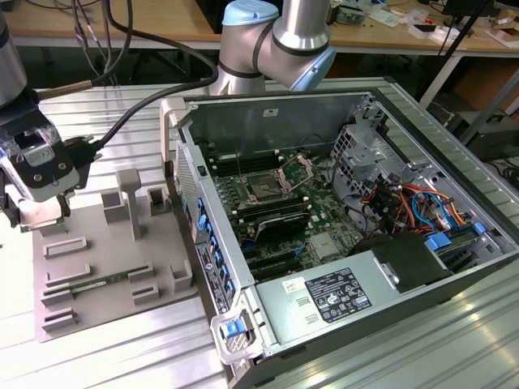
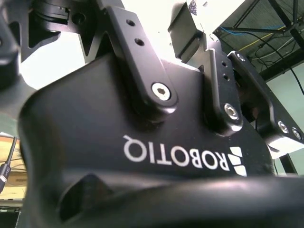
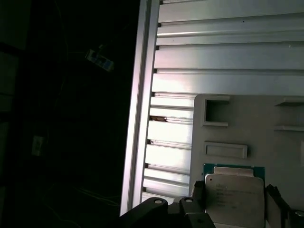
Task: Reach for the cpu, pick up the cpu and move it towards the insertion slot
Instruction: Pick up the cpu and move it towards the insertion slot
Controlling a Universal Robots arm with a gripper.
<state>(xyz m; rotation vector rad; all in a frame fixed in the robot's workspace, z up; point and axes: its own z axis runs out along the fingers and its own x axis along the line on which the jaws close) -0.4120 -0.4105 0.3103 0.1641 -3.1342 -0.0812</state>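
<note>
Gripper (image 3: 232,190) status: clenched on the cpu (image 3: 235,202). Two fingers (image 3: 198,192) bear against two opposite edges of the chip, and the jaws are narrowed to the chip's width.

The cpu is a flat square part. Its lid is silvery-white metal with faint print, and a strip of green substrate shows along one edge.

Location: over the grey tray (image 1: 89,239), at the tray corner farthest from the computer case (image 1: 357,121). The chip is clear of the tray. The tray lies on a ribbed metal table (image 3: 228,47).

The insertion slot (image 1: 264,189) sits well apart from the tray, inside the open case on the exterior view's right of the tray. Its metal frame stands raised, and green circuit board surrounds it.

Count:
- one cpu
- one gripper with two fingers
- one tray
- one green memory stick (image 1: 101,281), lying in the tray
- one insertion slot
- one case
</note>
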